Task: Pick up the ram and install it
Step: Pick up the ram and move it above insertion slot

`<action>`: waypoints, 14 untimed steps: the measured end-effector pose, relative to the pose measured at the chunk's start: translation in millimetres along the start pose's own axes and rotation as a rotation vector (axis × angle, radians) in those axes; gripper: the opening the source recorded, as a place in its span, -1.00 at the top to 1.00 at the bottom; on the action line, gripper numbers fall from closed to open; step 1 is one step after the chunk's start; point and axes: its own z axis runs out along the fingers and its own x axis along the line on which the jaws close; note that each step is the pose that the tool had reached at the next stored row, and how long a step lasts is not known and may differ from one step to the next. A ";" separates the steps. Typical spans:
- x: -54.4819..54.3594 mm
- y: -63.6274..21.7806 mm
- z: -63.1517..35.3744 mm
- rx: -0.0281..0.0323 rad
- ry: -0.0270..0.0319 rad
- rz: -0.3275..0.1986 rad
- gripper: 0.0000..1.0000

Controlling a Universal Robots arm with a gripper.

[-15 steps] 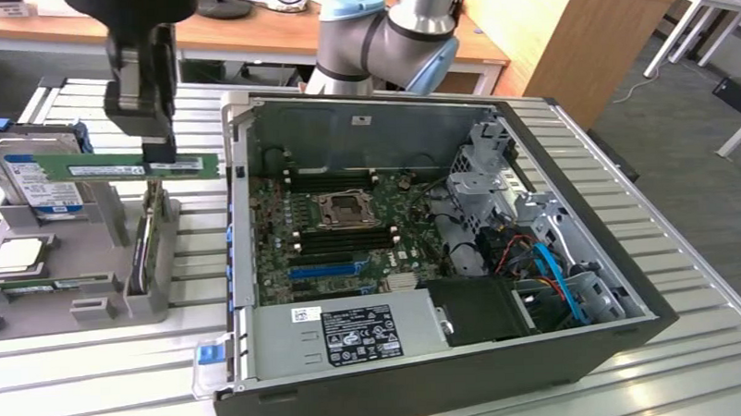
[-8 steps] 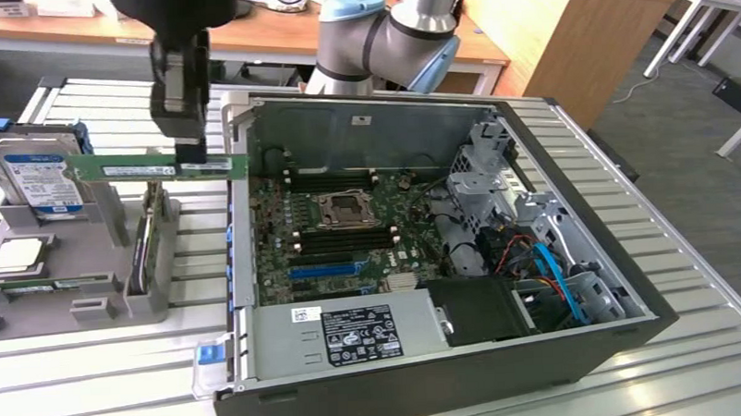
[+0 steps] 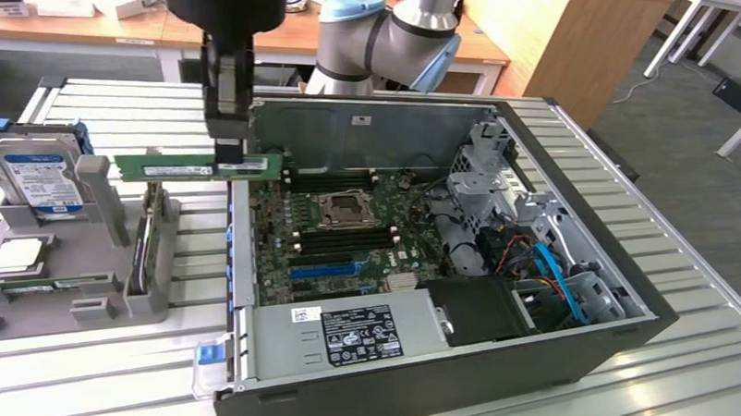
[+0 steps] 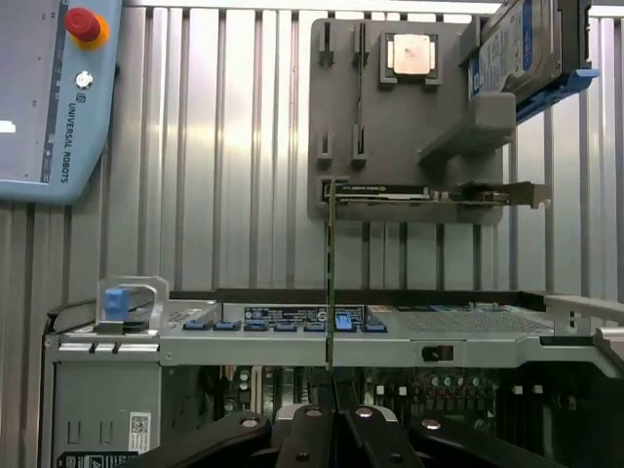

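Exterior view, left: a hard drive [image 3: 43,182] stands in the grey holder [image 3: 96,301] on the slatted counter [image 3: 93,384].
Ram: the ram [image 3: 172,166] hangs level in the air, pinched by the closed jaws toward one end, crossing above the case wall [image 3: 240,259].
Risk: gripped off-centre, the long free end could droop or twist; a low pass could knock its edge on the wall or the holder's posts.
Wrist view: the ram [image 4: 331,283] shows edge-on, running straight out from the jaws over the case rim [image 4: 468,331].
Room: open air above the motherboard [image 3: 347,237]; toward the exterior view's right, the drive cage [image 3: 493,181] and cables crowd in.
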 end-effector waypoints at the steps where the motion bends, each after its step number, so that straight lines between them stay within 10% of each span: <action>1: 0.1 -3.8 -0.2 -0.0002 0.0001 0.000 0.77; 14: 0.4 -47.3 -2.5 -0.0014 0.0001 0.000 0.77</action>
